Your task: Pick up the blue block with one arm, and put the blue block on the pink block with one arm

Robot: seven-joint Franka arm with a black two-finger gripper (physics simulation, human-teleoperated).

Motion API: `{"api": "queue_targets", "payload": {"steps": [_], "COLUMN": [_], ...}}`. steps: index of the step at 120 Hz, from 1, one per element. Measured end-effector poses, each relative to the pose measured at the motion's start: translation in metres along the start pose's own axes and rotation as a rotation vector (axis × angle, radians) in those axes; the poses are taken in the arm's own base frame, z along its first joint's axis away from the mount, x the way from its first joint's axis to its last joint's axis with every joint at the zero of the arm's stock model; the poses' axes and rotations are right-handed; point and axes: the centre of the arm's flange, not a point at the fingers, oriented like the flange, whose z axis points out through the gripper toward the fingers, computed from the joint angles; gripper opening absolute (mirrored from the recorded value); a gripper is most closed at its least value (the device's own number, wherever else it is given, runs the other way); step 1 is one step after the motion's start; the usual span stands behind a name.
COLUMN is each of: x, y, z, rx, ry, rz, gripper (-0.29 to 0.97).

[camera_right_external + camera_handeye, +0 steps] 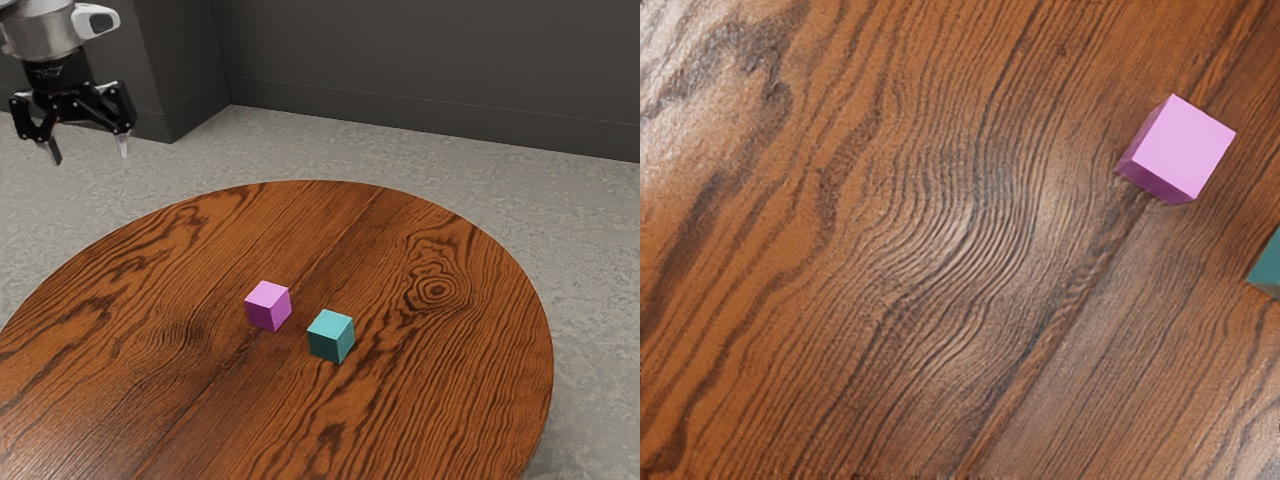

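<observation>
A pink block [268, 304] sits near the middle of the round wooden table [150, 300]. Just to its right in the exterior view stands a teal-blue block [331, 335], a small gap apart from it. My gripper [85, 148] hangs high above the table's far left edge, well away from both blocks, with its fingers spread open and nothing between them. In the wrist view the pink block [1177, 148] lies on the wood grain, and a corner of the blue block [1269, 270] peeks in at the edge beside it.
The table [890, 280] carries just the two blocks. Grey speckled floor [560, 200] surrounds it, and dark walls [420, 50] stand behind.
</observation>
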Motion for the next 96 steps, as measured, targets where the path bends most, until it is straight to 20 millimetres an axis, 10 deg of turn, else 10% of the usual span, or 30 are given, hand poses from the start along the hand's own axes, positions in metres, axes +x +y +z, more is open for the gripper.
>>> {"api": "queue_targets", "payload": {"steps": [16,34,67,96], "x": [-0.006,-0.041,-0.083,-0.098], "y": [-0.001,0.056,0.138,0.205], "z": [0.000,0.012,0.205,0.253], "rx": [0.020,0.072,0.078,-0.031], "ry": [-0.013,-0.031,-0.200,-0.191], "rz": [-0.233,-0.303,-0.278,-0.180], "gripper": [0.68,0.68,0.68,0.68]}}
